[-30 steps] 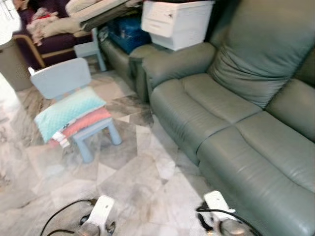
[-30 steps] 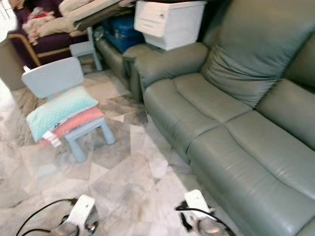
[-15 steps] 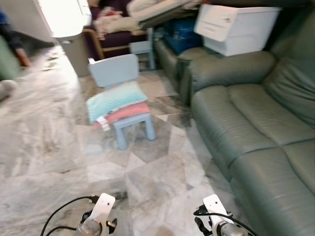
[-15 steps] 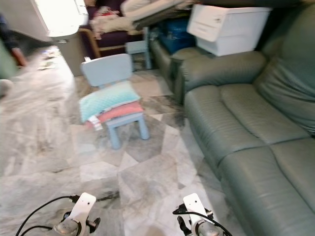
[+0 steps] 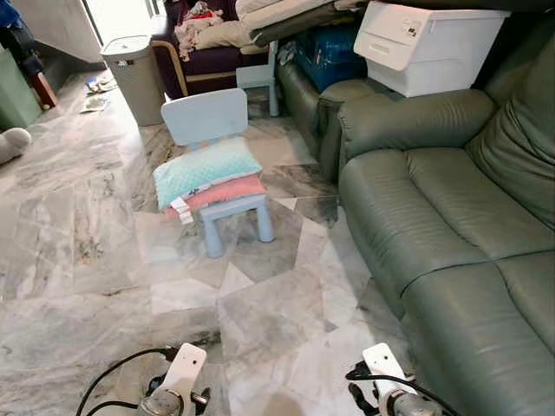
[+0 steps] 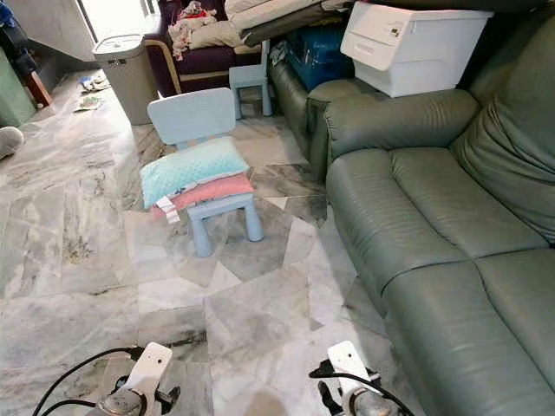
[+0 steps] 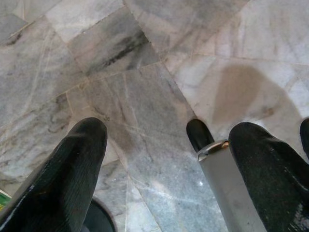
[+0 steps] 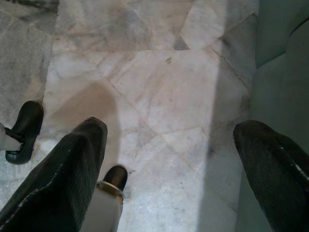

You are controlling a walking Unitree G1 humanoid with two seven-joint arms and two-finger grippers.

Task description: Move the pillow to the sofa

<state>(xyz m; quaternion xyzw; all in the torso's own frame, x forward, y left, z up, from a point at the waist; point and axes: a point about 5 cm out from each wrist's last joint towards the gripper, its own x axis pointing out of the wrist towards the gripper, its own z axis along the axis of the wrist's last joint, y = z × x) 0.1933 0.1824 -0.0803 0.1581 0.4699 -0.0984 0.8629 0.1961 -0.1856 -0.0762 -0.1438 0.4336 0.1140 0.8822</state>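
Marble floor (image 5: 260,321) spreads before the green sofa (image 5: 442,217); left of the sofa, a teal pillow (image 5: 206,170) tops a blue chair (image 5: 212,130). Left gripper (image 7: 164,159) and right gripper (image 8: 169,164) hang spread wide, empty.

text: none legible | white storage box (image 5: 427,43) front: small dark mark, unreadable

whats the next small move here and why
Probably step forward toward the small blue chair. The teal pillow lies on its seat atop a pink cushion, well ahead across the marble floor, while the left gripper and right gripper hang open and low, too far to grasp.
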